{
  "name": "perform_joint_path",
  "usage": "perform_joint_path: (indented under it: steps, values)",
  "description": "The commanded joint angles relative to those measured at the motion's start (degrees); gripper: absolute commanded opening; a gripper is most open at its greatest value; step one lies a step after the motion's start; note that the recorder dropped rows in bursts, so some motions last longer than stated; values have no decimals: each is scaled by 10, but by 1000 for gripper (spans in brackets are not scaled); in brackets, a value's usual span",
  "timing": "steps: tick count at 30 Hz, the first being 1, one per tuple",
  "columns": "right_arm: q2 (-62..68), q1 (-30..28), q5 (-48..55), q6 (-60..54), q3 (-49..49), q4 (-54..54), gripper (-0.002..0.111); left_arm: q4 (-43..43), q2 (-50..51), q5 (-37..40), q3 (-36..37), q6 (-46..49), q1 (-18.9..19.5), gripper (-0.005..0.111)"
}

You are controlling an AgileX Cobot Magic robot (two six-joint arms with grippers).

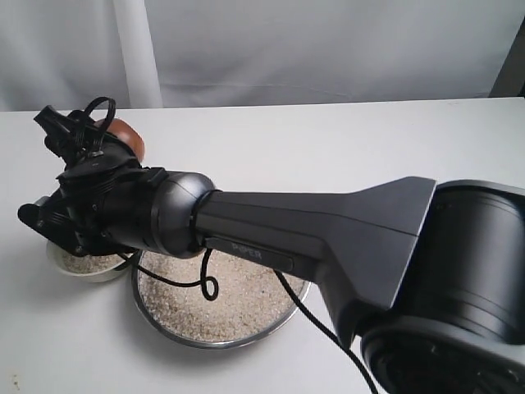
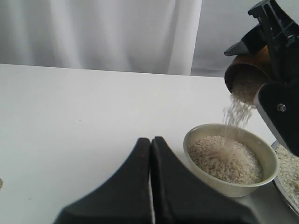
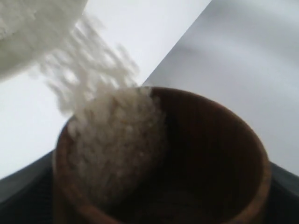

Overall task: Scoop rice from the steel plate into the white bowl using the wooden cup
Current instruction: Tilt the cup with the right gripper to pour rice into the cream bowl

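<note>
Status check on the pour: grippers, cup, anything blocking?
Left gripper shut, empty. Right gripper shut on wooden cup, tipped above white bowl, rice streaming in. Nothing blocking.

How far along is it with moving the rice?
Done: the small cream-white ceramic bowl already holds a mound of off-white rice grains. In hand: the small reddish-brown wooden cup is tipped above it, grains streaming out. Left: the wide shiny steel plate is thickly covered with rice, so more scoops seem likely.
</note>
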Motion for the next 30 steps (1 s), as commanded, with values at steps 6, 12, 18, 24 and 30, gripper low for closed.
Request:
perform_joint_path:
  steps: [6, 12, 18, 24, 30]
  values:
    - [-1, 7, 8, -2, -5, -85, 0, -1, 0, -7, 0, -1, -4, 0]
    - [-1, 12, 29, -2, -5, -140, 0, -1, 0, -7, 0, -1, -4, 0]
    - [-1, 16, 54, -2, -5, -140, 0, -1, 0, -7, 0, -1, -4, 0]
    - [-1, 19, 54, -2, -5, -144, 0, -1, 0, -7, 0, -1, -4, 0]
    - [-1, 22, 63, -1, -5, -222, 0, -1, 0, -7, 0, -1, -4, 0]
